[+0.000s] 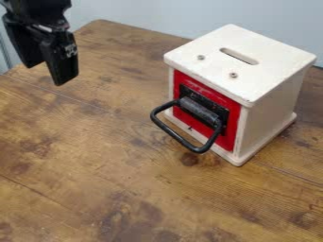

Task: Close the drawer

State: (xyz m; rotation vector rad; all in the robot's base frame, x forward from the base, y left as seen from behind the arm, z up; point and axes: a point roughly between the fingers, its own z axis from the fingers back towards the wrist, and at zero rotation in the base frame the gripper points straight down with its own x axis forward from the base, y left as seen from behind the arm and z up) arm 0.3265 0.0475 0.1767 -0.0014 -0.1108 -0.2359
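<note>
A white wooden box (252, 66) with a red front stands at the right on the table. Its red-faced drawer (205, 106) sits shut. The drawer's black loop handle (179, 130) juts toward the table's middle. My black gripper (45, 72) hangs at the upper left, pointing down, well clear of the box and above the tabletop. Its fingers (62, 64) stand apart with nothing between them.
The brown wooden table (101, 170) stretches between the gripper and the box. Its far edge runs along the top, with a pale wall behind. The box top has a slot (237, 57) and two small screws.
</note>
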